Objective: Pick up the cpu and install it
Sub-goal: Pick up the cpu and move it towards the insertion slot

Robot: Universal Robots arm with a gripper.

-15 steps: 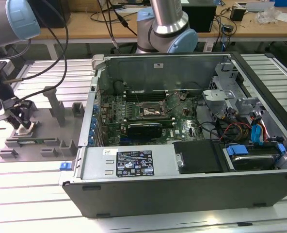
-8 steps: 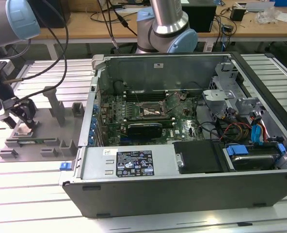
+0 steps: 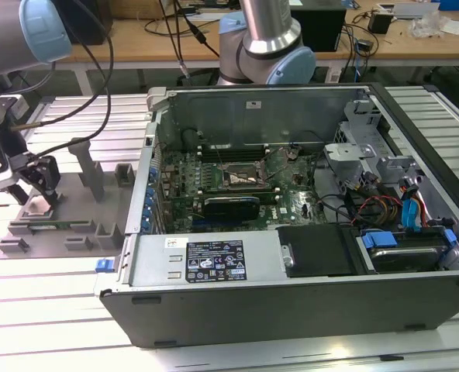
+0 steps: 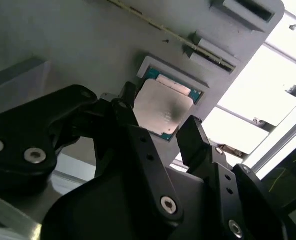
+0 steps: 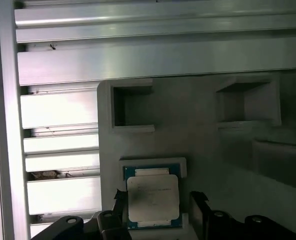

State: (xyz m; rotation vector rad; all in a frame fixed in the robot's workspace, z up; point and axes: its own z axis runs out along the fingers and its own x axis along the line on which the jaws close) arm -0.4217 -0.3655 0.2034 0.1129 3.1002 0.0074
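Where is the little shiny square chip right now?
The cpu sits in a pocket of the grey tray at the exterior view's left, outside the computer case, with the open gripper straddling it.

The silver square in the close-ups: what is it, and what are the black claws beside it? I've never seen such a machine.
This is a robot arm with a pincer at its end. One picture looks on from outside; the two close-ups come from cameras riding near the arm's wrist. The silver square is a cpu, lying in a pocket of a grey tray. The pincer's black fingers stand open on either side of it. Beside the tray lies an open computer case, where the chip is meant to go.
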